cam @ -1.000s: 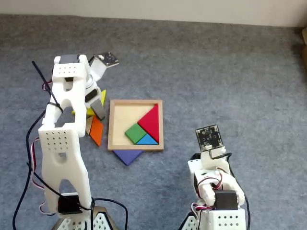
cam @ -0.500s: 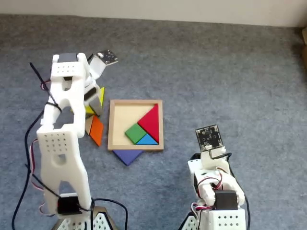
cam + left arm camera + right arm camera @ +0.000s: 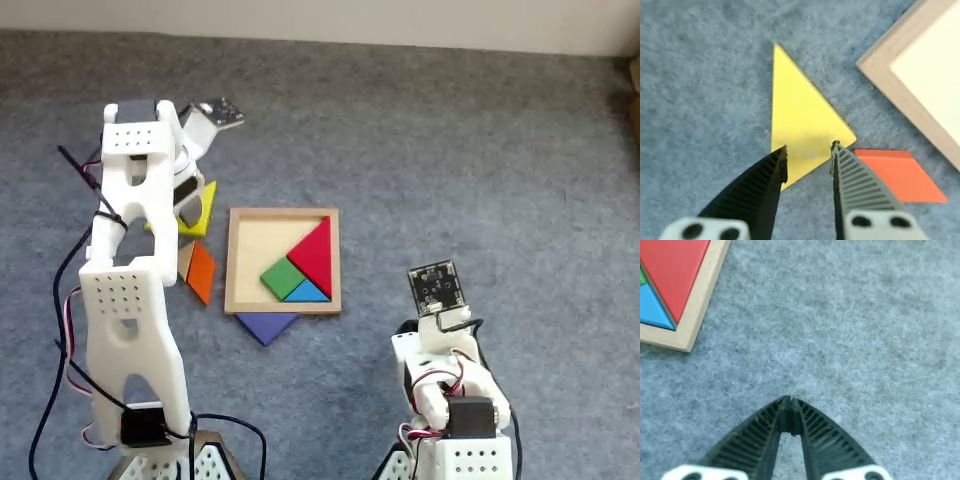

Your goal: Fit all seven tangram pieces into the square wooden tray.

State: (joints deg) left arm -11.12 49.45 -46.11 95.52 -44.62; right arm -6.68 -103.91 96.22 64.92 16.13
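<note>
High cam is looking down over whole scene. Wrist cams are pointing down, v. close, each sharing tray (image 3: 231, 260) edge w/ it.

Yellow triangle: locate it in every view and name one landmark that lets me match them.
High view: the yellow triangle lies left of the tray's upper-left corner, partly under the left arm.
Left wrist view: the yellow triangle is mid-picture, with the left gripper's open fingers astride one edge.
Right wrist view: it faces the tray's opposite side, by the red piece and blue piece.
Shared landmark: the tray rim.
</note>
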